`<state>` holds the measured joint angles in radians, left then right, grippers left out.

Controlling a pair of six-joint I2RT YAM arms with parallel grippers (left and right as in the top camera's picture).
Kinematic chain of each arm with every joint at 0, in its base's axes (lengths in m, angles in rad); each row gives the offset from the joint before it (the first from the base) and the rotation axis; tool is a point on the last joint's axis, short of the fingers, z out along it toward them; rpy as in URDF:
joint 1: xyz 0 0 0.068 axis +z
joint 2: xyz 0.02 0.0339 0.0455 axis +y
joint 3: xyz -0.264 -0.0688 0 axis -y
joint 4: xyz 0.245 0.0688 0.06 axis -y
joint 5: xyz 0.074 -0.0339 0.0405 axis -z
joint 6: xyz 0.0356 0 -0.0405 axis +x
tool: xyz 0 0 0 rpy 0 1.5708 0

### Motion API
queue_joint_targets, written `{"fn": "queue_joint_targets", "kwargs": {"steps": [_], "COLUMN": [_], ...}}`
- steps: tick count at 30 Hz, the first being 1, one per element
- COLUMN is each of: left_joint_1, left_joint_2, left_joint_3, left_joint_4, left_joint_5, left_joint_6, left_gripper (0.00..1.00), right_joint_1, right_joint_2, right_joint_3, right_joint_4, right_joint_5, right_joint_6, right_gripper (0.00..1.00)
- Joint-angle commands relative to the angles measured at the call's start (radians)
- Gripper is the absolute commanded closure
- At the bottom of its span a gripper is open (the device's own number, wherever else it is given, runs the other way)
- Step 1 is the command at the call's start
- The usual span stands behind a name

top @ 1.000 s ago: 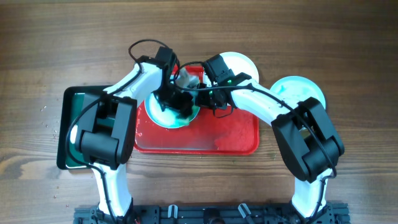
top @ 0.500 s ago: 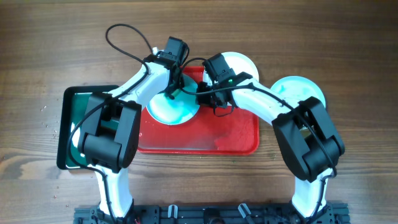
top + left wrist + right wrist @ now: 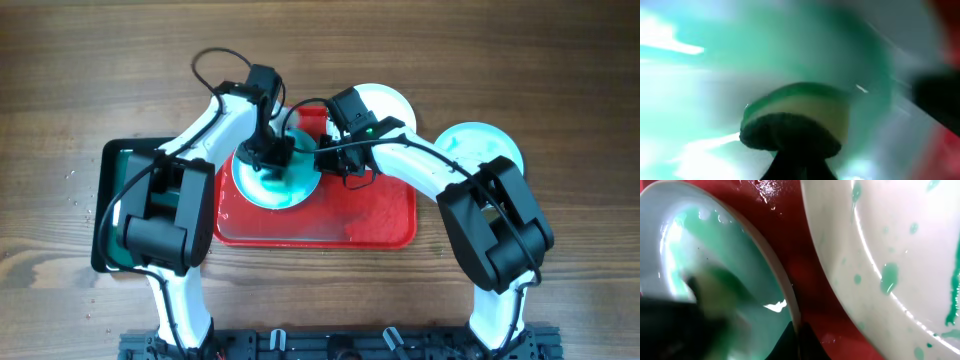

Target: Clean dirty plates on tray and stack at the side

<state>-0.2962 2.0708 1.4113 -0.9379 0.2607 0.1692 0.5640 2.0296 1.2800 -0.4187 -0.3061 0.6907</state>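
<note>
A white plate (image 3: pixel 283 187) smeared teal lies on the left part of the red tray (image 3: pixel 380 215). My left gripper (image 3: pixel 268 155) is over it, shut on a yellow sponge (image 3: pixel 800 112) with a dark scouring face that presses on the wet plate (image 3: pixel 700 75); this view is blurred. My right gripper (image 3: pixel 322 158) is shut on this plate's right rim, pinched between its fingertips (image 3: pixel 799 337). A second plate (image 3: pixel 890 255), spattered green, sits at the tray's far edge (image 3: pixel 385 100). The third plate (image 3: pixel 480 145) rests on the table to the tray's right.
A smaller black tray (image 3: pixel 106 215) with a green inside sits on the wooden table left of the red tray, partly under my left arm. Wet streaks show on the red tray floor (image 3: pixel 790 245) between the two plates.
My left gripper has swept the sponge across the plate, away and then back toward its left side. The right gripper has kept its hold on the rim without moving.
</note>
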Motion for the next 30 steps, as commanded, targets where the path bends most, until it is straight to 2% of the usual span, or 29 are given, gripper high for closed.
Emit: {"fn": "queue_joint_targets", "kwargs": {"steps": [1,4,7,9,10,12,13,15,20,23,25,28,30], "left_joint_1": [-0.033,-0.033,-0.033,-0.033,-0.033,-0.033,-0.033,-0.032,-0.033,-0.033,-0.033,-0.033,-0.033], "left_joint_2": [0.089,0.089,0.089,0.089,0.089,0.089,0.089,0.089,0.089,0.089,0.089,0.089,0.089], "left_joint_3": [-0.064,-0.064,-0.064,-0.064,-0.064,-0.064,-0.064,-0.064,-0.064,-0.064,-0.064,-0.064,-0.064], "left_joint_4": [0.005,0.089,0.222,0.298,0.32,0.294,0.264,0.208,0.043,-0.022,-0.048,-0.066,-0.07], "left_joint_5": [0.33,0.315,0.139,-0.109,-0.296,-0.67,-0.774,-0.838,-0.82,-0.675,-0.546,-0.284,-0.149], "left_joint_6": [0.221,0.18,-0.019,-0.209,-0.341,-0.644,-0.737,-0.83,-1.02,-0.969,-0.843,-0.552,-0.418], "left_gripper": [0.96,0.96,0.96,0.96,0.96,0.96,0.96,0.96,0.96,0.96,0.96,0.96,0.96], "right_joint_1": [0.005,0.005,0.005,0.005,0.005,0.005,0.005,0.005,0.005,0.005,0.005,0.005,0.004], "right_joint_2": [0.01,0.01,0.01,0.01,0.01,0.01,0.01,0.01,0.01,0.01,0.01,0.01,0.01], "right_joint_3": [0.006,0.006,0.006,0.006,0.006,0.006,0.006,0.006,0.006,0.006,0.006,0.006,0.006], "right_joint_4": [0.008,0.008,0.008,0.008,0.008,0.008,0.008,0.007,0.007,0.007,0.007,0.007,0.007], "right_joint_5": [-0.008,-0.01,-0.01,-0.01,-0.01,-0.01,-0.01,-0.01,-0.01,-0.01,-0.01,-0.011,-0.011], "right_joint_6": [-0.01,-0.01,-0.01,-0.01,-0.01,-0.01,-0.011,-0.011,-0.011,-0.011,-0.011,-0.014,-0.014], "right_gripper": [0.96,0.96,0.96,0.96,0.96,0.96,0.95,0.96,0.96,0.96,0.96,0.96,0.96]}}
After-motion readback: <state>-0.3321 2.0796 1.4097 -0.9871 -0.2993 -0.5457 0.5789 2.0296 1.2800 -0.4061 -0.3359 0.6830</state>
